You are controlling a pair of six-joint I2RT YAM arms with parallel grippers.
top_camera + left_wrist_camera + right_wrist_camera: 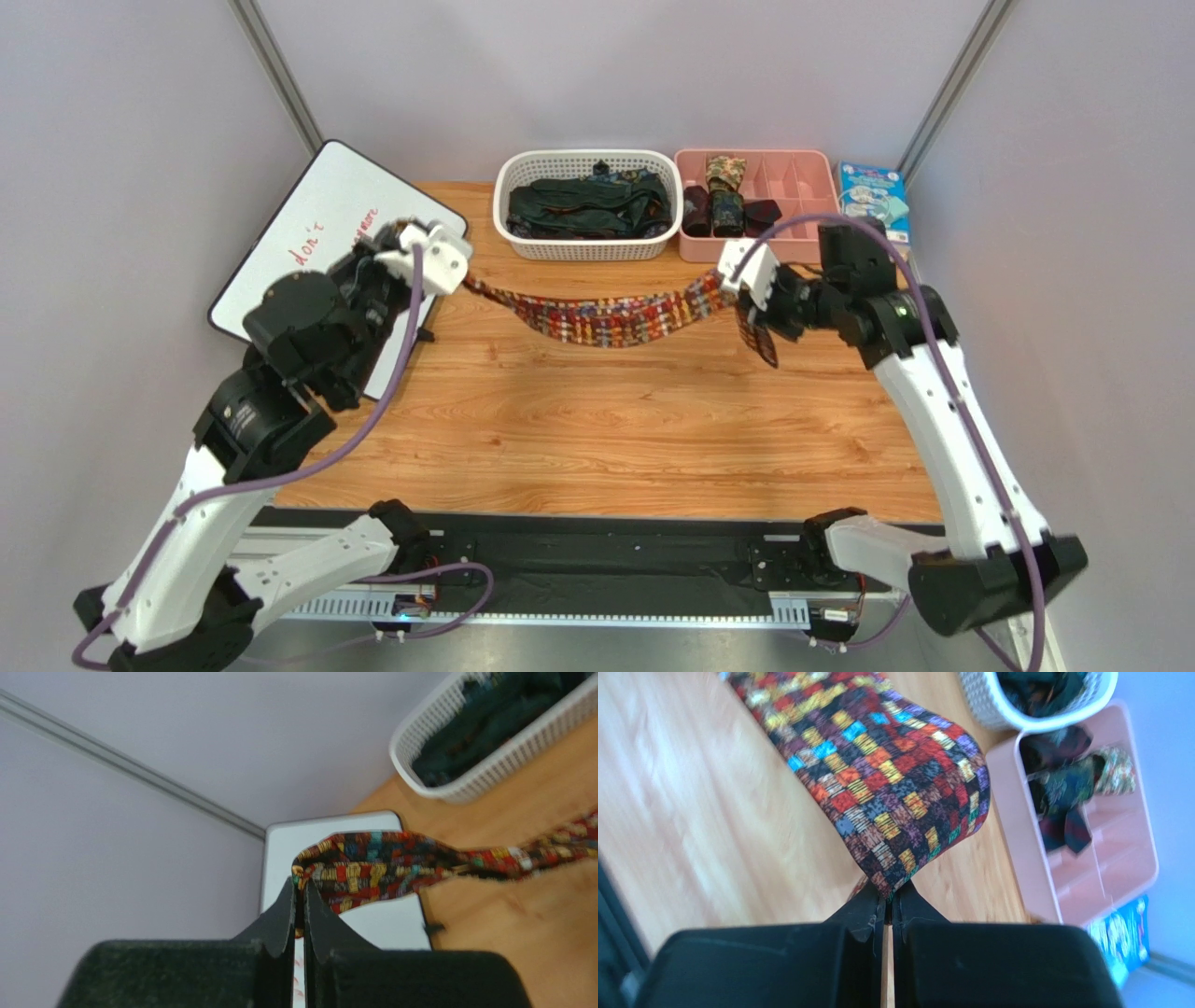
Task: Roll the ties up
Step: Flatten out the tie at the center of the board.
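Observation:
A patterned red-orange-yellow-green tie (606, 317) hangs in a sagging span above the wooden table between my two grippers. My left gripper (456, 273) is shut on its narrow end; the left wrist view shows the tie (379, 868) pinched between the closed jaws (300, 899). My right gripper (744, 301) is shut on the wide end; the right wrist view shows the tie (892, 770) folding out of the closed jaws (889, 899). Dark ties (589, 203) lie in a white basket (589, 249). Rolled ties (723, 196) sit in a pink tray (800, 175).
A whiteboard (337, 210) with red writing lies at the left under the left arm. A blue packet (875, 193) lies right of the pink tray. The basket (491, 763) and tray (1088, 882) stand along the table's far edge.

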